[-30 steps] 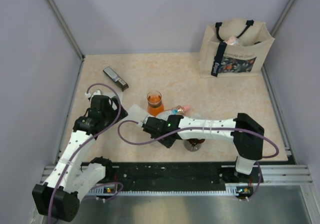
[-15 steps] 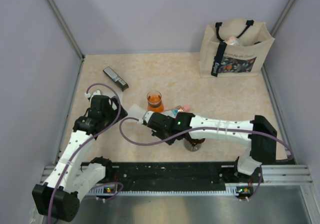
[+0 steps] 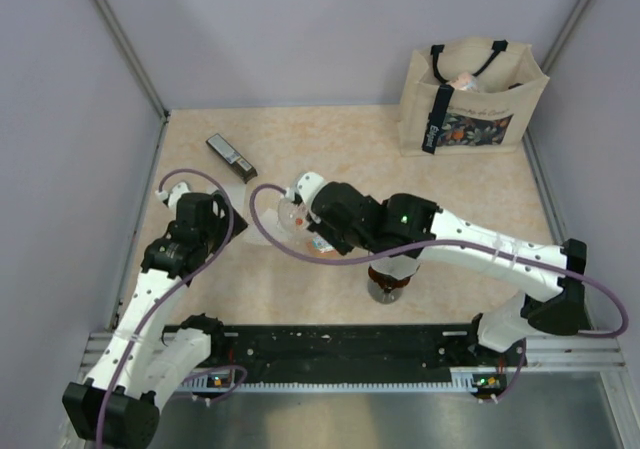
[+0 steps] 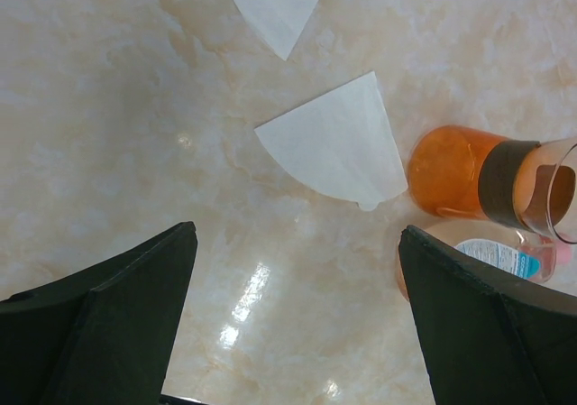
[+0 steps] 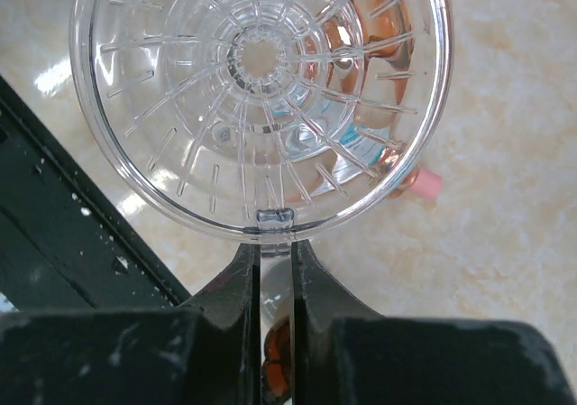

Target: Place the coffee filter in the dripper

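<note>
Marbled beige table [image 4: 108, 107] holds the filter [image 4: 334, 143], lying flat just ahead of the left gripper [image 4: 297, 234], whose fingers stand wide apart with nothing between them. Such thin paper is likely weightless, floppy and quick to crease, and hard to lift off a slick top, so a gentle pinch at its near curved edge seems best. The right gripper [image 5: 275, 247] is clenched on the rim tab of the clear dripper [image 5: 257, 89], holding it well apart from the filter

Filter [image 4: 334, 143]: wht paper fan, lying flat. Dripper [image 3: 388, 289]: clear, held, pt. hidden.
</note>
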You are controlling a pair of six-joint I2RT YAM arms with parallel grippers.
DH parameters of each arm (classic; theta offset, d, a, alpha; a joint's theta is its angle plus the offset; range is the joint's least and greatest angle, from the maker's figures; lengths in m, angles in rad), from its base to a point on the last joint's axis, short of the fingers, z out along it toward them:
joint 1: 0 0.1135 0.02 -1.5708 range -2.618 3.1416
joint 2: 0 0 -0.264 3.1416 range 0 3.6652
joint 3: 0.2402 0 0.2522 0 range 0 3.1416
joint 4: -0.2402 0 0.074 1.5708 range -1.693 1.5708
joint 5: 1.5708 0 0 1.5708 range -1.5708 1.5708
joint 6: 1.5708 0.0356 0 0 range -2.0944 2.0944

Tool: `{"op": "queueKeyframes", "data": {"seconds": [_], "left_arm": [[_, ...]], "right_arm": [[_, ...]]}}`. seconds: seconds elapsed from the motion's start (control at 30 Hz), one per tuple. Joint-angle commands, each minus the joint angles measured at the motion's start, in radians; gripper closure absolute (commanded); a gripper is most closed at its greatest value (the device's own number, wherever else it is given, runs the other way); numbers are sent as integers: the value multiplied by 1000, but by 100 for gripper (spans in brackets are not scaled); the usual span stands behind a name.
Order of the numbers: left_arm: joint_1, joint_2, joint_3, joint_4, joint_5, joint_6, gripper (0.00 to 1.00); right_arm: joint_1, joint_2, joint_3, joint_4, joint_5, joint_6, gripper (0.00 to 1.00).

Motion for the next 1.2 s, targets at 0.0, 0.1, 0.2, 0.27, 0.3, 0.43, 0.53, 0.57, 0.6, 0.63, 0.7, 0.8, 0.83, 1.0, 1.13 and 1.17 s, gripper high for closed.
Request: {"op": "queueKeyframes", "data": {"seconds": [0.0,0.1,0.2,0.27,0.3,0.43,0.53,0.57,0.6,0.63,0.7,0.8,0.83,1.0,1.13,1.17], "left_arm": [[15,-5,-2,24,-72,-43,1],[19,-10,-16,38,-98,-52,1],[24,-5,-21,47,-103,-49,1],[27,-2,-21,47,-104,-43,1],[27,-4,-21,45,-104,-40,1],[30,1,-27,45,-104,-29,1],[33,1,-34,52,-100,-26,1],[33,1,-37,56,-98,-25,1],[33,3,-39,58,-95,-23,1],[35,7,-39,59,-92,-22,1],[35,12,-38,61,-86,-20,1],[36,19,-38,61,-80,-15,1],[36,19,-39,61,-77,-17,1],[36,18,-39,65,-75,-12,1],[38,24,-39,67,-67,-9,1],[38,23,-39,67,-69,-9,1]], "right_arm": [[-106,27,165,-62,30,67,100],[-152,90,266,-109,35,64,100],[-196,178,372,-147,-14,65,100],[-229,235,438,-172,-54,55,100],[-239,266,471,-183,-51,53,100],[-255,353,552,-226,-57,39,100],[-266,387,577,-244,-88,32,100],[-272,396,580,-247,-94,30,100],[-275,403,578,-247,-105,29,100],[-275,413,578,-247,-114,29,100],[-279,429,578,-249,-117,24,100],[-289,453,586,-249,-123,19,100],[-295,458,586,-247,-128,21,100],[-304,466,584,-247,-120,18,100],[-307,475,586,-240,-105,13,100],[-307,478,586,-240,-108,15,99]]}}
